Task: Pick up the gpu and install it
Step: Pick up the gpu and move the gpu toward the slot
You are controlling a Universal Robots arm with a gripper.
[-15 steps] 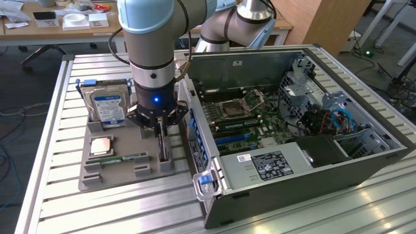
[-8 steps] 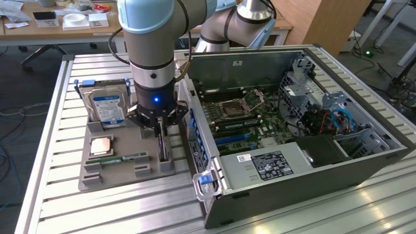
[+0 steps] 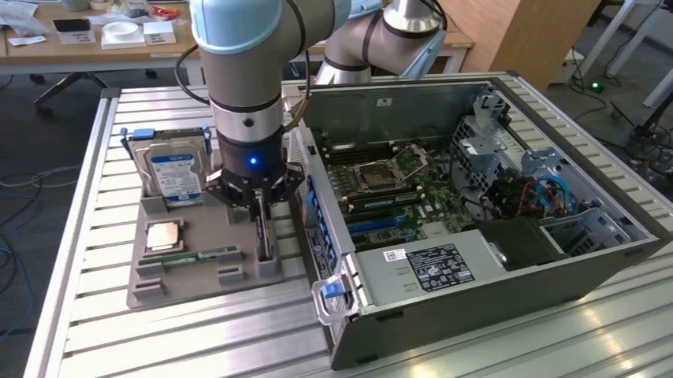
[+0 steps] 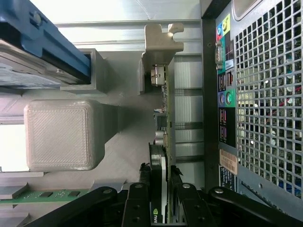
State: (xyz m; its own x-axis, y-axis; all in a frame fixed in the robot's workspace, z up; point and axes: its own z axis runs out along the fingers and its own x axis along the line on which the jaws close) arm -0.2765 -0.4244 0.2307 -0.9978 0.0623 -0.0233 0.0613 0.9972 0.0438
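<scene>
gpu (image 4: 164, 118) base apparently hidden between end effector (image 4: 161, 191) fingers, hard drive (image 4: 28, 66) edge-cropped

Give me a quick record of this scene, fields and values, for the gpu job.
claw: shut on the gpu, at its upper edge
gpu: standing on edge in the gray holder
also in holder: hard drive, memory stick
computer case: open, at the exterior view's right, gpu not installed

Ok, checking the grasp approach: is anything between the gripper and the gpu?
Nothing visible does. The gripper is down over the gpu, which stands on edge in the gray holder beside the open computer case, with no other part in between.
</scene>
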